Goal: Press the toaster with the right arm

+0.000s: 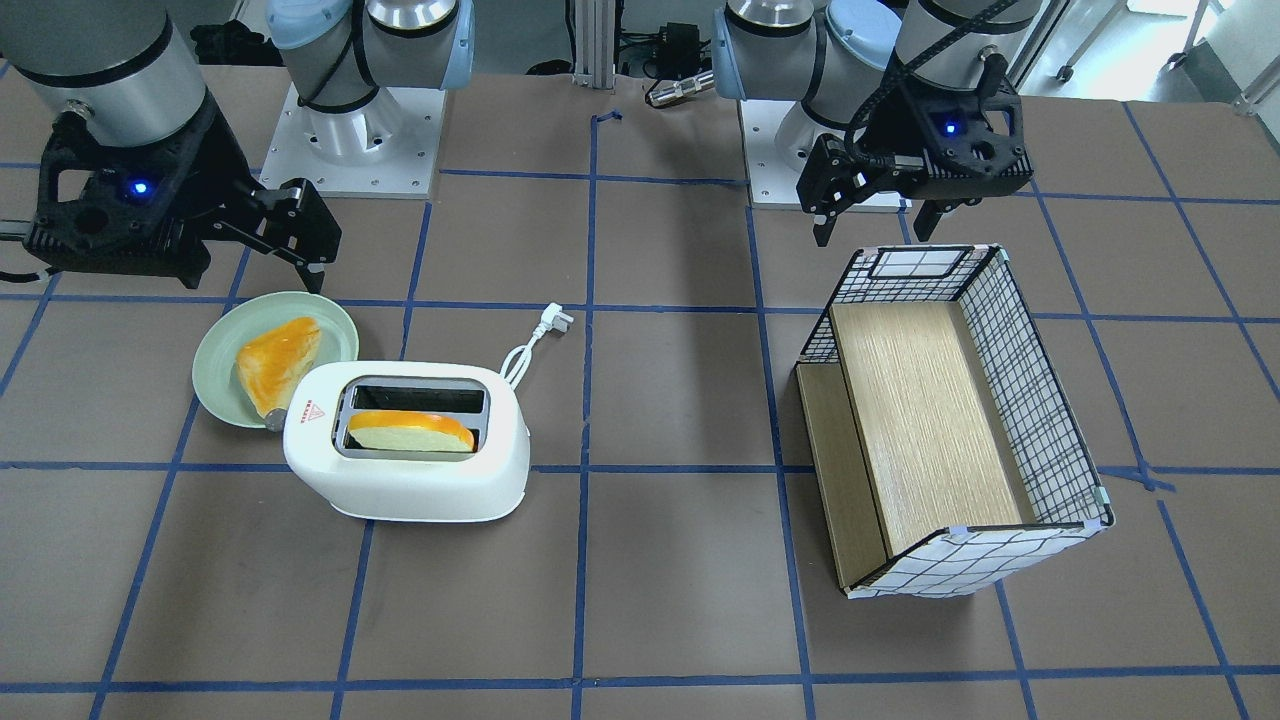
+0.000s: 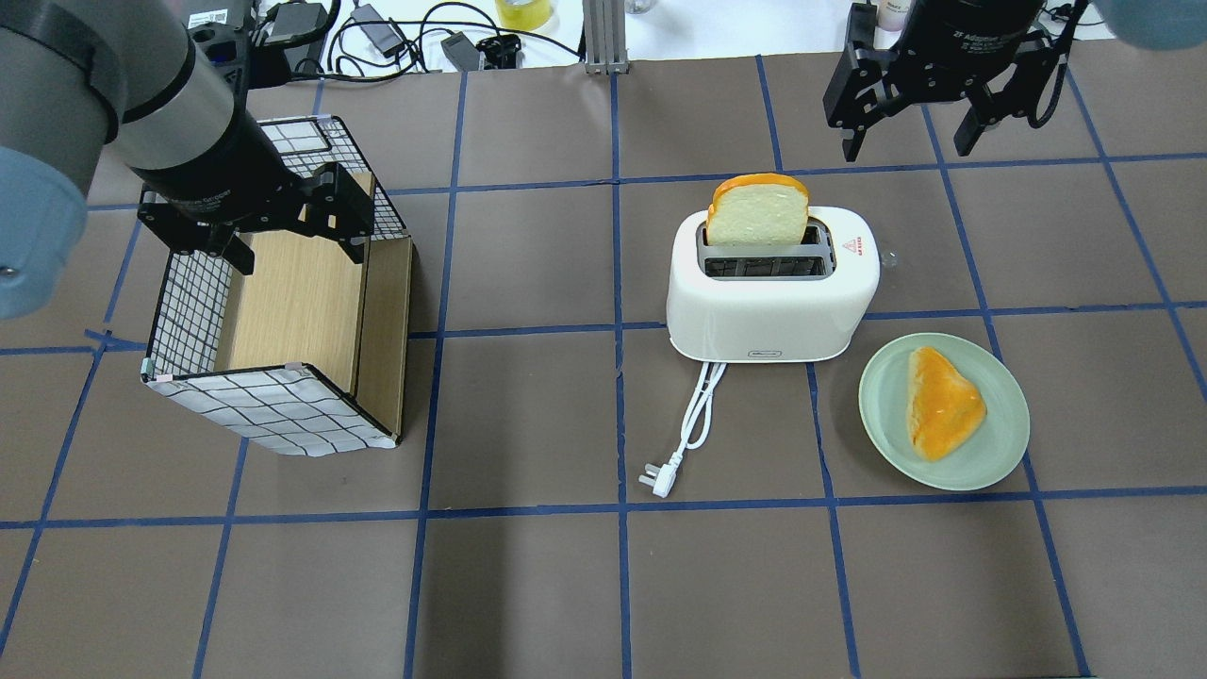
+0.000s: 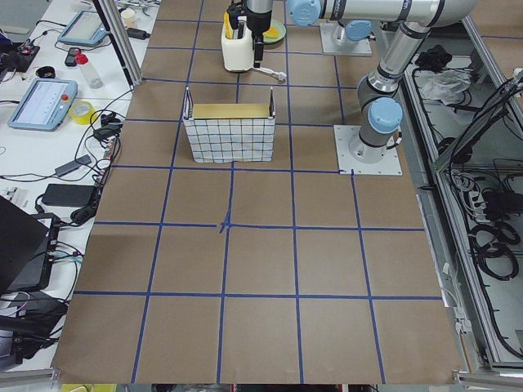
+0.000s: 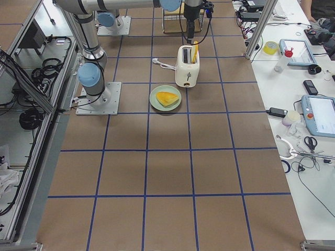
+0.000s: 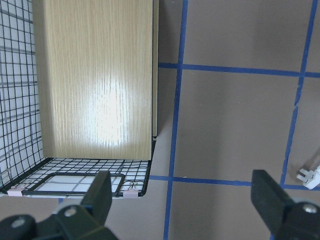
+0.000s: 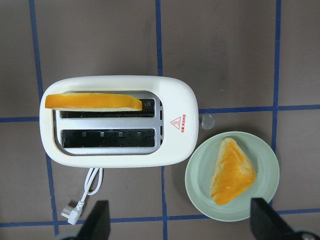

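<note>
The white two-slot toaster [image 2: 773,311] stands on the table right of centre, and also shows in the front view [image 1: 410,490] and the right wrist view [image 6: 115,150]. An orange-crusted bread slice [image 2: 759,212] stands in its far slot. A small clear knob [image 6: 206,121] sticks out at the end with the red sticker. My right gripper [image 2: 910,141] hangs open and empty, high above the toaster and plate and clear of both; it also shows in the front view [image 1: 290,240]. My left gripper [image 2: 294,250] is open and empty over the grid-patterned box.
A green plate [image 2: 1000,453] with a second bread slice [image 2: 943,401] lies beside the toaster's sticker end. The toaster's cord and plug [image 2: 660,476] trail toward the robot. The grid-patterned wooden box [image 2: 273,415] lies on its side at the left.
</note>
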Action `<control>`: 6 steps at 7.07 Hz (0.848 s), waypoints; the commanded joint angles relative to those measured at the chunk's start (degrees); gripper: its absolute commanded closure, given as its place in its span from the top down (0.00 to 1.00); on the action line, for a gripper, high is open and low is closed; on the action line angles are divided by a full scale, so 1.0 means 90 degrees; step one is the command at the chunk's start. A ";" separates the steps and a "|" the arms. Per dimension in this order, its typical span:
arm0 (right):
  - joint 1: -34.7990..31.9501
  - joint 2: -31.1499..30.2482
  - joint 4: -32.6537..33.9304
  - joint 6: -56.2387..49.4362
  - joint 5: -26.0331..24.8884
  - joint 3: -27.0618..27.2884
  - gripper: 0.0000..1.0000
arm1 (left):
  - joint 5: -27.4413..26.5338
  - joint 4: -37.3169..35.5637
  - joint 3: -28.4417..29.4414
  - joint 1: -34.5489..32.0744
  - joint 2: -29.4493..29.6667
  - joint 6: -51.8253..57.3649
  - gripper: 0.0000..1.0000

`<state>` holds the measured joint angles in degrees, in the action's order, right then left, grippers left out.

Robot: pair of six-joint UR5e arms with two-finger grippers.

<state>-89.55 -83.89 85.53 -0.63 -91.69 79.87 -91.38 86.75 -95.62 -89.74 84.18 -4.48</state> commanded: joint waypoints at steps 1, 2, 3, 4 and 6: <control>0.0009 0.0005 -0.0011 -0.0320 -0.0027 0.0013 1.00 | 0.0007 0.0000 0.0000 0.0000 0.0002 0.0000 1.00; 0.0009 0.0005 -0.0021 -0.0320 -0.0008 0.0013 1.00 | -0.0002 0.0000 0.0000 0.0000 -0.0008 0.0000 1.00; 0.0009 0.0005 0.0018 -0.0253 0.0050 0.0022 1.00 | 0.0007 0.0000 0.0000 0.0000 -0.0008 0.0000 1.00; 0.0009 -0.0014 0.0028 -0.0204 0.0080 0.0023 1.00 | 0.0007 0.0000 0.0000 0.0000 0.0002 0.0000 1.00; 0.0009 -0.0014 0.0369 -0.0076 0.0071 0.0081 1.00 | -0.0002 0.0000 0.0000 0.0000 0.0002 0.0000 1.00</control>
<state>-89.47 -83.99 87.28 -1.88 -91.01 80.30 -91.38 86.75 -95.62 -89.74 84.19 -4.48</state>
